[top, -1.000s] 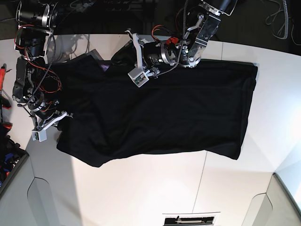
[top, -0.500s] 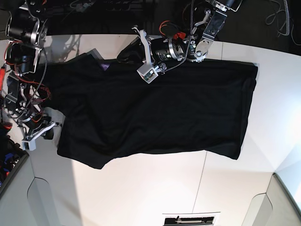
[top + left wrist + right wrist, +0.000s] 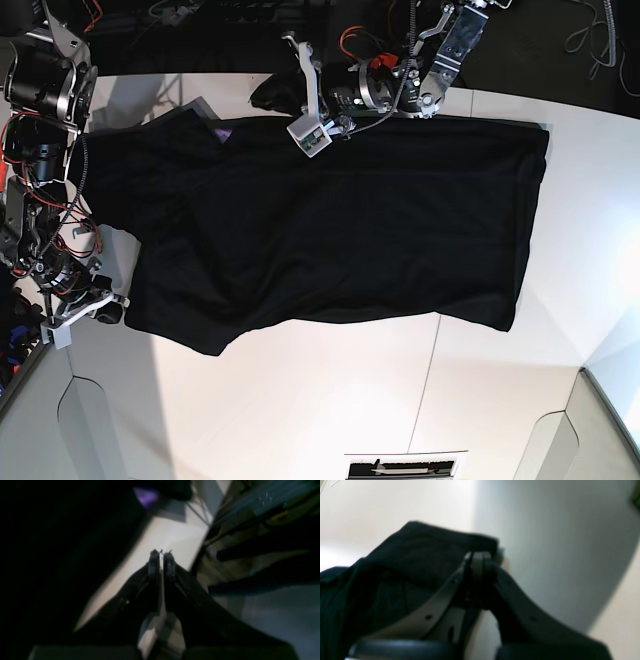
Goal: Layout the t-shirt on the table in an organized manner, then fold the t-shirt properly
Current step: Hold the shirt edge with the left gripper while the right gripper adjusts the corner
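The t-shirt (image 3: 330, 220) lies spread nearly flat across the table (image 3: 300, 400), apparently for folding, with both grippers at its edges: the left gripper (image 3: 162, 560) nearly closed and empty, the right gripper (image 3: 477, 562) closed beside a raised fold, grip unclear.

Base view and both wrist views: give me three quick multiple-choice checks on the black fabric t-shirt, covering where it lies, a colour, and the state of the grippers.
1. The black fabric t-shirt lies:
A. spread on the white tabletop
B. hanging off it
C. balled up

2. The patch peeking out at its collar is:
A. red
B. purple
C. green

3. The left gripper is:
A. wide open
C. nearly shut, holding nothing
B. clamping a sleeve

Key: 1 A, base view shows it flat; 2 B, purple patch; 3 C, narrow bare slit between its jaws.
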`<move>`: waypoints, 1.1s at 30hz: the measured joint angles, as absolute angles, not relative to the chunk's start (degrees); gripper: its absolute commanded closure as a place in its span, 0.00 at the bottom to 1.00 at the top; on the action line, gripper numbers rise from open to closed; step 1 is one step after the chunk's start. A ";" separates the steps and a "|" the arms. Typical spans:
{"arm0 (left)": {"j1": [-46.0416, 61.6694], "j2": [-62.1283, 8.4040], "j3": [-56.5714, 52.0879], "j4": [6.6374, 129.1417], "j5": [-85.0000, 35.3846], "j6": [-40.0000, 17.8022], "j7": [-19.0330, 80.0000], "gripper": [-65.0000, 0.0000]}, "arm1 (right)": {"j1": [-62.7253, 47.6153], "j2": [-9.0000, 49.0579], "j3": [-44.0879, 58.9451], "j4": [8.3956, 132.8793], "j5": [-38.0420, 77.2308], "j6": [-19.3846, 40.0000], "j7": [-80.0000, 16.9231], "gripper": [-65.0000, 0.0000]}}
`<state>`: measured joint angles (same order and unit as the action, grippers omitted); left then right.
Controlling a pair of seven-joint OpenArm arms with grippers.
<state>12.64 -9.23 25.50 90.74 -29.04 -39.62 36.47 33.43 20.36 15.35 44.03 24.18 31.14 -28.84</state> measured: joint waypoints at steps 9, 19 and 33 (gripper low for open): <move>13.04 -9.21 25.47 99.74 -35.20 -39.46 36.91 0.94 | 30.44 17.47 15.35 44.03 24.60 31.29 -29.32 1.00; 7.49 4.71 25.41 88.66 -28.75 -39.44 31.18 0.94 | 29.39 15.14 15.33 44.03 23.70 31.64 -28.60 1.00; -0.80 8.29 25.32 68.25 -23.40 -39.51 28.51 0.94 | 29.23 14.59 15.18 44.12 20.82 31.79 -25.63 1.00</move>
<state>-0.80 8.29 25.32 68.25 -23.40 -39.51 28.51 29.23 14.59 15.18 44.12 20.82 31.79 -25.63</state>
